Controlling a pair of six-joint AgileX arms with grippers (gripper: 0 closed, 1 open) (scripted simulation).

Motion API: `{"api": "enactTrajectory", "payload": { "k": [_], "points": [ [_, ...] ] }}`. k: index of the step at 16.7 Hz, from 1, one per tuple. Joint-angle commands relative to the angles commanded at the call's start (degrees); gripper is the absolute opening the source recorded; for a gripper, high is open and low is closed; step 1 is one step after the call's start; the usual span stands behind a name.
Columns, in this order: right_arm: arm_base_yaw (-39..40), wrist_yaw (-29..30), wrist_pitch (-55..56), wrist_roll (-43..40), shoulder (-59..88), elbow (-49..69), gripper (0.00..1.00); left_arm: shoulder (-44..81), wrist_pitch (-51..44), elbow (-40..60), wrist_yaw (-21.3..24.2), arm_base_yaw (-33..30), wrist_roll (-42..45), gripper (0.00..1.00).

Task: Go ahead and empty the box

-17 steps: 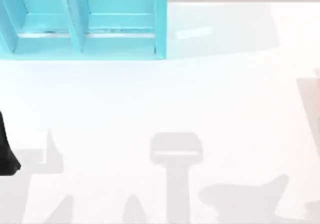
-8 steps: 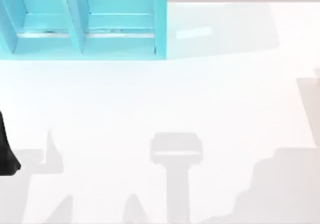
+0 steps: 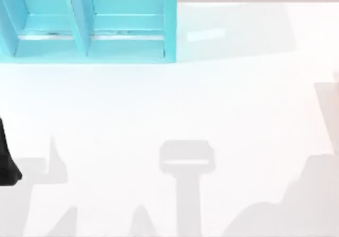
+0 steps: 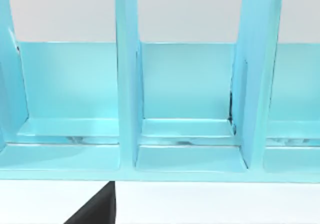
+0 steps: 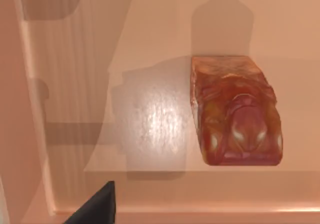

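Lying on the pale wooden floor of the box is a glossy reddish-brown block, roughly rectangular with rounded, lumpy faces and small bright highlights. The right wrist view looks down into the box from above, so the block sits below the right arm's jaws, near one inner wall; whether those jaws are wide or narrow cannot be told. A dark sliver of the right gripper shows at the view's edge.

Well apart from the box, a turquoise rack with upright dividers stands at the far left of the white surface. The left arm rests at the surface's left edge, facing the rack; its jaws' spread cannot be told either.
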Motion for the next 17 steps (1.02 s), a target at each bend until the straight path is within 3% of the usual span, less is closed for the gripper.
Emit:
{"api": "enactTrajectory", "payload": {
  "k": [5, 13, 17],
  "points": [
    [0.2, 0.0, 2.3, 0.2, 0.5, -1.8, 1.00, 0.0, 0.0, 0.0, 0.0, 0.0, 0.0, 1.00],
    [0.3, 0.0, 19.6, 0.4, 5.8, -13.8, 1.00, 0.0, 0.0, 0.0, 0.0, 0.0, 0.0, 1.00],
    [0.4, 0.0, 23.1, 0.5, 7.1, -16.0, 1.00, 0.0, 0.0, 0.0, 0.0, 0.0, 0.0, 1.00]
  ]
}}
